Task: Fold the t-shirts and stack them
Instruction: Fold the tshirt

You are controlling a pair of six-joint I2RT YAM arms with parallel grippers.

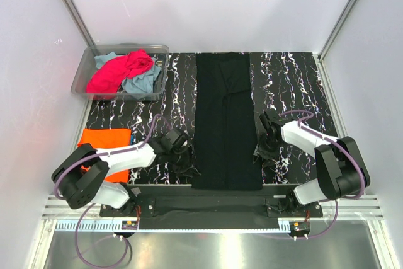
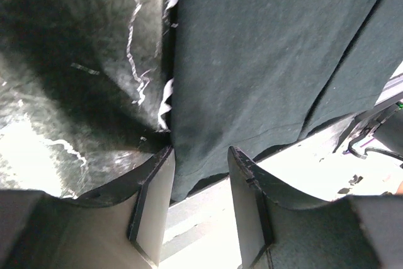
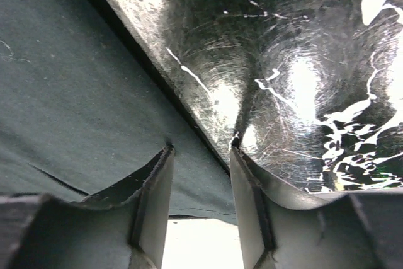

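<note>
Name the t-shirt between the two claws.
The black t-shirt, stretched lengthwise mid-table; the orange t-shirt lies left, pink t-shirt and teal t-shirt sit in the bin.

Long tee (image 1: 225, 124) centre; bin (image 1: 82, 75) w/ tees (image 1: 126, 70) back-left; folded tee (image 1: 104, 138) front-left.

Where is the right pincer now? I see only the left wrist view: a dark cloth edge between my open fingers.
Observer: The right pincer sits at the right edge of the black t-shirt, near its front corner.
Operator: Are its jaws open?
Observer: Yes. The right wrist view shows its fingers apart, straddling the shirt's edge.
Operator: Is any other shirt out?
Observer: An orange t-shirt lies as a flat rectangle at the near left.
</note>
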